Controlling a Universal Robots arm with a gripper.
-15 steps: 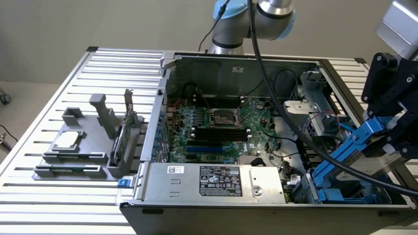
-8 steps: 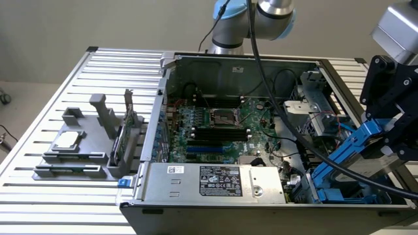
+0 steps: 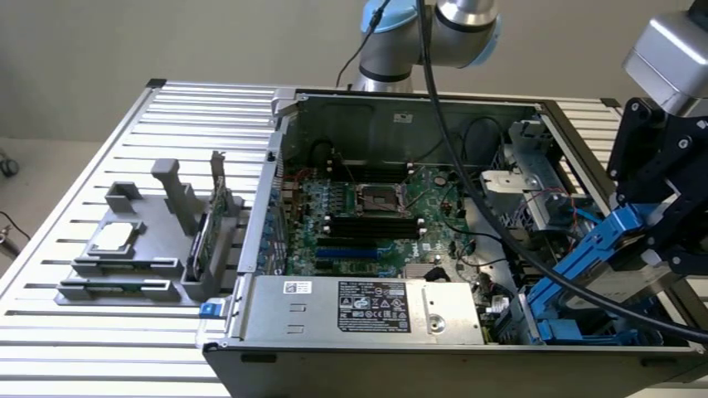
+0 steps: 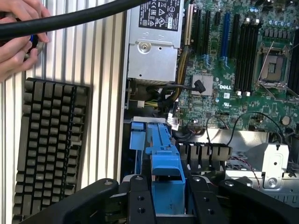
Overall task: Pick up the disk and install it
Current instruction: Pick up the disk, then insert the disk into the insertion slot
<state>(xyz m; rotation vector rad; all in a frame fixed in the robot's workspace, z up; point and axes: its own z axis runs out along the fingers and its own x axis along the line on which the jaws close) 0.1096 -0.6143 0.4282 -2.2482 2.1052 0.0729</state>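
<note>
At the exterior view's right side of the open computer case (image 3: 443, 120), the jaws are clamping the disk (image 3: 589, 259). It is hanging nearly upright.

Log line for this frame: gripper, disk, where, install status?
gripper: shut on disk | disk: nearly upright, blue rails visible | place: exterior view's right end of open computer case | install: not seated
</note>
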